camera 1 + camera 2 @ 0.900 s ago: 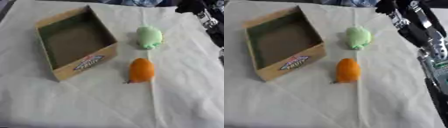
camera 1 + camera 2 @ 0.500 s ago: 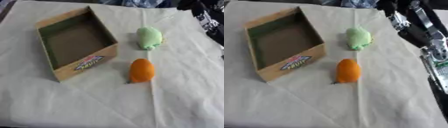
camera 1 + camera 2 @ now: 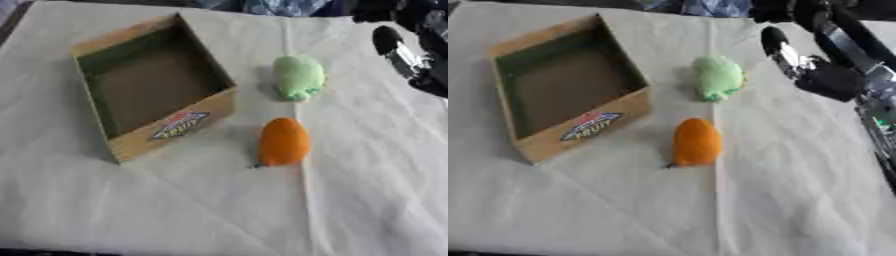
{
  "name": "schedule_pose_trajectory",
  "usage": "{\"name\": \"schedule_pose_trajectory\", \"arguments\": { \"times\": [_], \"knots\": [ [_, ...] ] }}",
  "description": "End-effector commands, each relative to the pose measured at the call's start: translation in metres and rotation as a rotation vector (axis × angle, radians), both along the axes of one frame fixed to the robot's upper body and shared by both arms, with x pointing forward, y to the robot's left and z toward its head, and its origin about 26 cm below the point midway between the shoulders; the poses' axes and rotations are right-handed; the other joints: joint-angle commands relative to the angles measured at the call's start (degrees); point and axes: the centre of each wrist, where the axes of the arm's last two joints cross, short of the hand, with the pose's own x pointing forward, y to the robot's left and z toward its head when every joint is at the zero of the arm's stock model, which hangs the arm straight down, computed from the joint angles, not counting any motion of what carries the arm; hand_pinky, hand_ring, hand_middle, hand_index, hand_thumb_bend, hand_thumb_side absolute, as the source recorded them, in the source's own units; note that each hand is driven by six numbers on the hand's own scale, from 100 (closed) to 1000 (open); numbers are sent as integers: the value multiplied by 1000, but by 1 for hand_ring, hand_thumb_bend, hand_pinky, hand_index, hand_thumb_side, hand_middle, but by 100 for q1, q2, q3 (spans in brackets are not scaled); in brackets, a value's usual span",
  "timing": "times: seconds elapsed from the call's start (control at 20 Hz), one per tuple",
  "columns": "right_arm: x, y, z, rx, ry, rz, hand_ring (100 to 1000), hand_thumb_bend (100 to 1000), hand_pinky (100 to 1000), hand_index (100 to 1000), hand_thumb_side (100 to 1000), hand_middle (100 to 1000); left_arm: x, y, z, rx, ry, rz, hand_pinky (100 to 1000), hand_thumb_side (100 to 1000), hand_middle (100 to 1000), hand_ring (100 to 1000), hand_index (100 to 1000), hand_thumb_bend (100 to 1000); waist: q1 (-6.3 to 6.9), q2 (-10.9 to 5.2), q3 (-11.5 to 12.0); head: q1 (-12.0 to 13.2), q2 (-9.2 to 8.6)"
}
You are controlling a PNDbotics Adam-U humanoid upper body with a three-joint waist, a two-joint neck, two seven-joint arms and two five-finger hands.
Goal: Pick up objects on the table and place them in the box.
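An open cardboard box [image 3: 149,95] with a printed label on its near wall sits askew toward the far left corner of the table [image 3: 175,210], which is covered in a pale creased cloth; nothing shows inside the box. A green object [image 3: 298,76] lies right of the box, toward the far edge. An orange object [image 3: 283,141] lies nearer the middle of the table, just beside the box's near right corner and apart from the green one. The right hand [image 3: 785,50] hangs over the far right corner, touching neither object; its fingers are spread.
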Motion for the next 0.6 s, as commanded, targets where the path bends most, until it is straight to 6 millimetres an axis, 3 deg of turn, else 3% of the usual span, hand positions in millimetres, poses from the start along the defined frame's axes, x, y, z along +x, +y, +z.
{"name": "schedule_pose_trajectory", "arguments": {
  "times": [0.05,0.2,0.6],
  "knots": [
    [-3,3,8,-95,-6,-2,823,100,875,909,758,800,-2,4,8,27,-20,9,621,997,1000,787,715,316,3,-111,6,7,-46],
    [-2,8,7,-147,16,-4,827,100,882,905,671,800,-2,4,8,28,-19,8,621,997,1000,788,714,316,-1,-112,12,4,-48],
    [0,15,7,-286,47,-16,836,292,895,911,484,805,-2,4,8,29,-15,7,620,996,1000,787,713,312,-5,-121,17,6,-44]
  ]
}}
